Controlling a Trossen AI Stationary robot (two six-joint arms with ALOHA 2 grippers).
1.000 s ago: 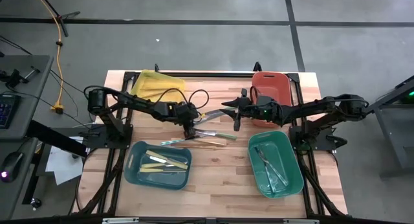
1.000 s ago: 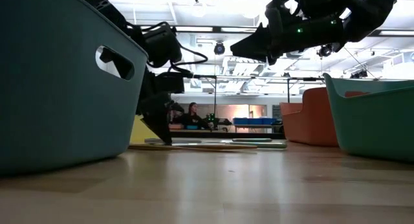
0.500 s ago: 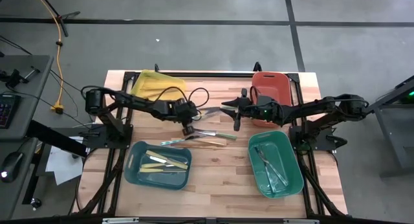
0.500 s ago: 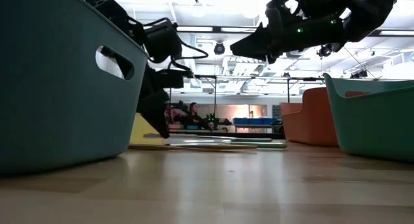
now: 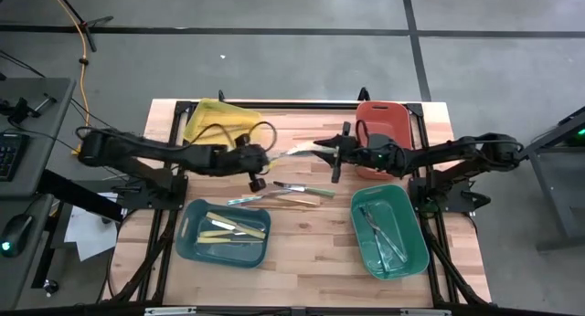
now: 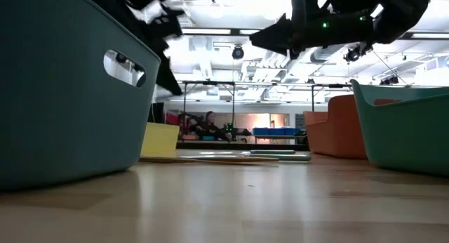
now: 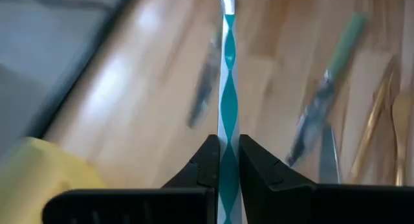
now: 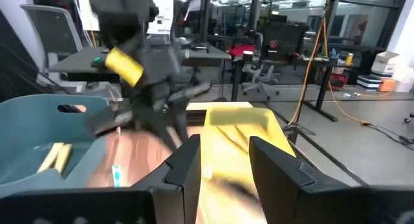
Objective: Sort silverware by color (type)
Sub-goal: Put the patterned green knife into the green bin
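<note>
Around your wooden table [image 5: 302, 261] lies a grey floor [image 5: 274, 60] crossed by dark lines. Behind it you see bright ceiling lights [image 6: 231, 11], office chairs [image 8: 48, 36], desks and a seated person [image 6: 208, 123].

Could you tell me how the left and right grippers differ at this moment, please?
The left gripper is shut on a teal-patterned utensil; the right gripper stands open and holds nothing. The left gripper hangs nearer the yellow bin, the right gripper by the red bin. Both hover above the table.

left pincer [image 7: 226, 164] | clamped on teal-tinted utensil [image 7: 228, 88] | above wooden table [image 7: 149, 101]
</note>
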